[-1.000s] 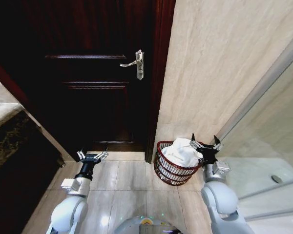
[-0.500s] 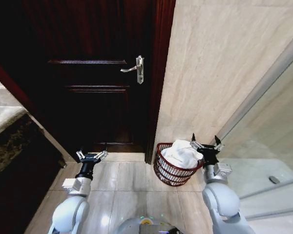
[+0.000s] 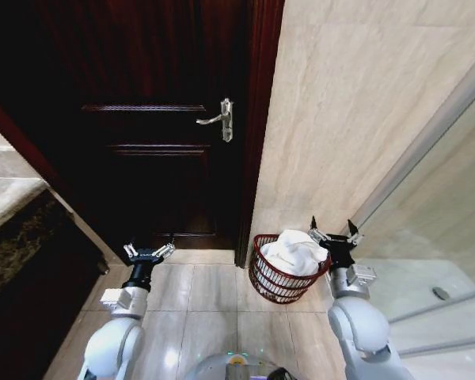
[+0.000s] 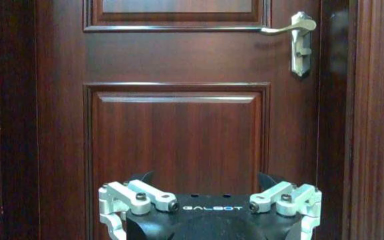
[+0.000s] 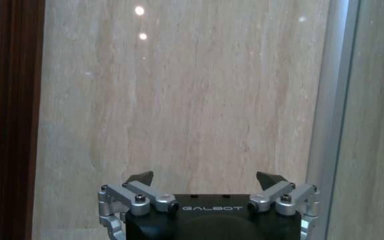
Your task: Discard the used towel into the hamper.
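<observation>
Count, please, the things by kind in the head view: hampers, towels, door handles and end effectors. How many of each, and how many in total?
Hamper: 1, reddish-brown, on the floor by the door frame
Towel: 1, white, lying in the hamper
Door handle: 1, silver lever
End effectors: 2, left end effector and right end effector, both open
Total: 5

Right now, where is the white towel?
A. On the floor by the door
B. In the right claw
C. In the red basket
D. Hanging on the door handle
C: the white towel lies heaped inside the red basket on the floor by the wall, and the right claw beside it is open and holds nothing.
</observation>
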